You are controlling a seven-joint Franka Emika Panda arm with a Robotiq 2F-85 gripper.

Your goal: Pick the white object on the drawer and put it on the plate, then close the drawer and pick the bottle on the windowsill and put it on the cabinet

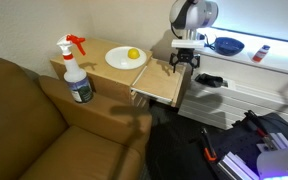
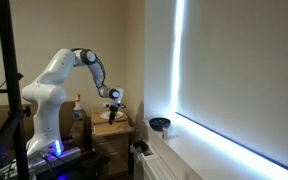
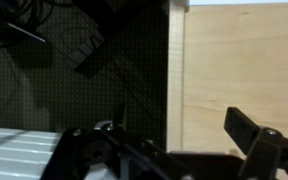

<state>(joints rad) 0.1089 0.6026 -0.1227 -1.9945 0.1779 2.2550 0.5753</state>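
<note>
The wooden drawer (image 1: 160, 86) stands pulled out of the cabinet (image 1: 99, 60); its light wood also fills the right of the wrist view (image 3: 239, 70). My gripper (image 1: 185, 62) hangs just above the drawer's outer end, open and empty, and shows the same in the wrist view (image 3: 179, 135) and small in an exterior view (image 2: 114, 98). A white plate (image 1: 119, 62) on the cabinet holds a small yellow object (image 1: 133, 54). A spray bottle (image 1: 76, 72) with a red trigger stands on the sofa's armrest. No white object shows on the drawer.
A brown sofa (image 1: 29, 120) is next to the cabinet. A blue bowl (image 1: 227, 45) and a small light item (image 1: 262, 52) sit on the windowsill. A black object (image 1: 209, 80) lies below the sill. Dark bags and cables are on the floor (image 1: 214, 140).
</note>
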